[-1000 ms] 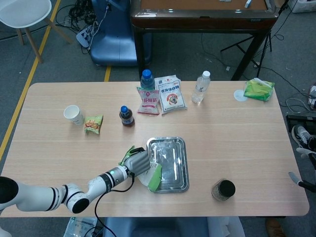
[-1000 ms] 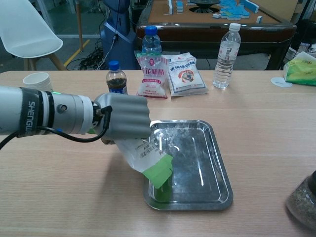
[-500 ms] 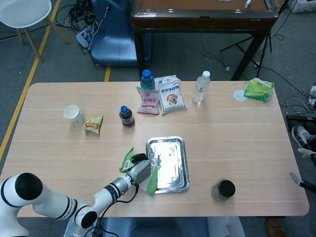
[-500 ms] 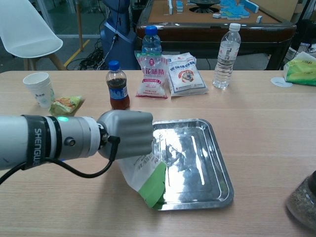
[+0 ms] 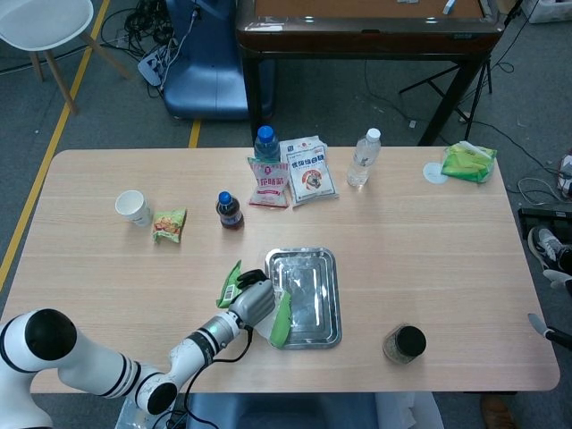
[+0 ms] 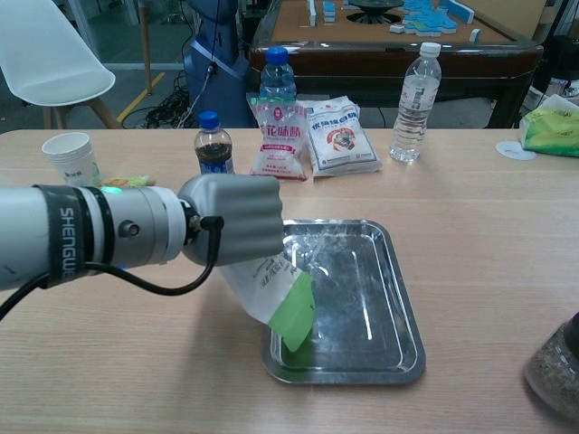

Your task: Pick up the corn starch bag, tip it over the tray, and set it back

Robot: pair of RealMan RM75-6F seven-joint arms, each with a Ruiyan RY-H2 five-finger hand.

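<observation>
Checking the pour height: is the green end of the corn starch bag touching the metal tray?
Cannot tell. In the chest view the corn starch bag, gripped by the left hand, overlaps the tray rim; no gap shows.

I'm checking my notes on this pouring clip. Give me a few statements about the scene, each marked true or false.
1. The left robot hand holds the corn starch bag tilted, its green end low at the tray. True.
2. The bag lies flat on the table, untouched. False: it is gripped and held tilted at the tray's left edge.
3. A paper cup stands near the table's left end. True.
4. The clear water bottle lies on its side in the tray. False: it stands upright at the far side of the table.
5. The right robot hand holds the tray steady. False: neither view shows the right robot hand.
</observation>
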